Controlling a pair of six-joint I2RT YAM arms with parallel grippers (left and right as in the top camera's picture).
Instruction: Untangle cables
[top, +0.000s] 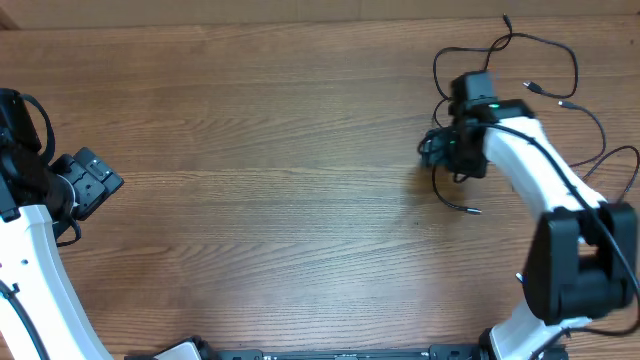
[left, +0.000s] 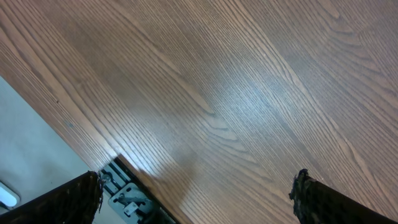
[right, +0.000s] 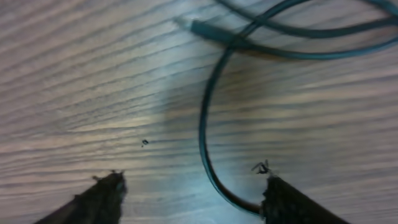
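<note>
In the overhead view, the cables (top: 545, 55) are seen as loose black loops at the far right of the table (top: 280, 150). A denser knot lies beneath the right gripper (top: 440, 150), which is set low over it. The left gripper (top: 95, 180) is parked at the left edge, well apart from any cord. Two arms are counted. At least four plug ends are made out, but the number of separate cords cannot be told from the tangle.

In the left wrist view, bare wood and part of a black metal fitting are framed between the two dark fingers (left: 68, 199). The jaws are spread wide and nothing is held.

In the right wrist view, the fingers (right: 99, 196) are set apart, and one cord (right: 204, 118) curves down between them, passing just beside the finger on the right of the frame. Nothing is clamped yet. One plug end (right: 205, 28) is seen, and two further strands are crossed near it. The grasp is judged best made on that single strand alone. It could then be drawn slowly clear of the knot, without the crossing strands being pinched or the loops tightened.
</note>
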